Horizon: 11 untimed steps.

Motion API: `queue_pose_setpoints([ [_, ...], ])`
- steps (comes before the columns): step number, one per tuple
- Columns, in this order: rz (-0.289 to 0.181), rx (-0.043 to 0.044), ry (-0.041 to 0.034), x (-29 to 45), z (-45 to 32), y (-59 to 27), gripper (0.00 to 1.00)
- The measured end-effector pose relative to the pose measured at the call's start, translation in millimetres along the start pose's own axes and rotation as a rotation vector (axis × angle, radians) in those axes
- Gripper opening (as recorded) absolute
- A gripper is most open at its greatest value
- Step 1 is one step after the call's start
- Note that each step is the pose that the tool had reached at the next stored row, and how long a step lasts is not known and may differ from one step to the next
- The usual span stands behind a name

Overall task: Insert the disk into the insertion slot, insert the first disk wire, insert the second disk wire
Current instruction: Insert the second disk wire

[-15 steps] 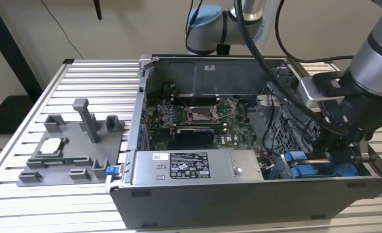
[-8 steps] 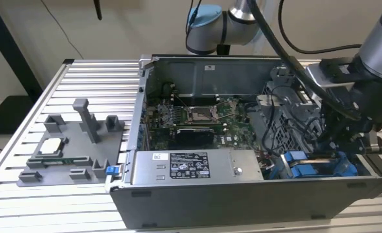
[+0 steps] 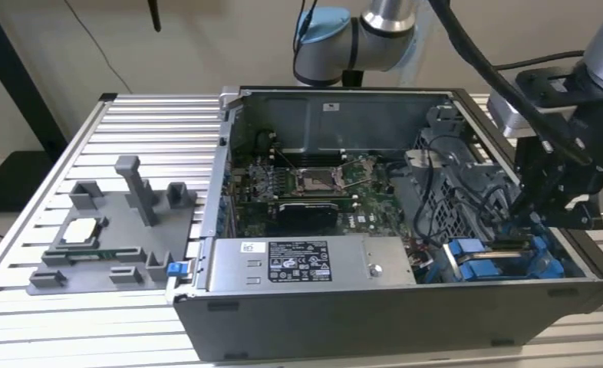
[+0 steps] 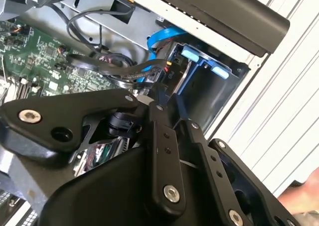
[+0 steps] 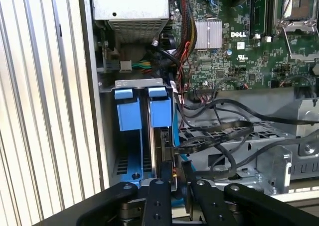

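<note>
Disk (image 5: 160, 146) on edge in insertion slot (image 5: 130, 136), long axis downward

Setting: robotics lab or test workshop for computer assembly. Evidence:
- Worktable (image 3: 35, 307) of ribbed aluminium slats, seen again in the first wrist view.
- Open desktop computer case (image 3: 383, 322) lying on the table, side panel off, with the green circuit board (image 3: 312, 184), the silver power-supply box (image 3: 301, 264) and loose black cables (image 5: 214, 136) exposed.
- Grey plastic holder (image 3: 117, 230) on the table at the exterior view's left, carrying small computer parts.
- Industrial robot arm (image 3: 363, 31) mounted behind the case.
- Plain pale wall (image 3: 199, 38) behind; a black stand leg (image 3: 15, 84) at the exterior view's left.
</note>
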<state>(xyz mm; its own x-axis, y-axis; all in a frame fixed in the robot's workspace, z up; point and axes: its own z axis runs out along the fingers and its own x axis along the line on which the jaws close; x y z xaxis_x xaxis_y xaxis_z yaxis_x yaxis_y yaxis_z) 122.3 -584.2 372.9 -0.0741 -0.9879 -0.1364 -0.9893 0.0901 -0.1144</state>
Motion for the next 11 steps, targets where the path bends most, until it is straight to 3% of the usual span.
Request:
queue_pose_setpoints([
  [11, 0.000, 0.0000, 0.0000, -4.0, -29.0, -3.4, 1.00],
])
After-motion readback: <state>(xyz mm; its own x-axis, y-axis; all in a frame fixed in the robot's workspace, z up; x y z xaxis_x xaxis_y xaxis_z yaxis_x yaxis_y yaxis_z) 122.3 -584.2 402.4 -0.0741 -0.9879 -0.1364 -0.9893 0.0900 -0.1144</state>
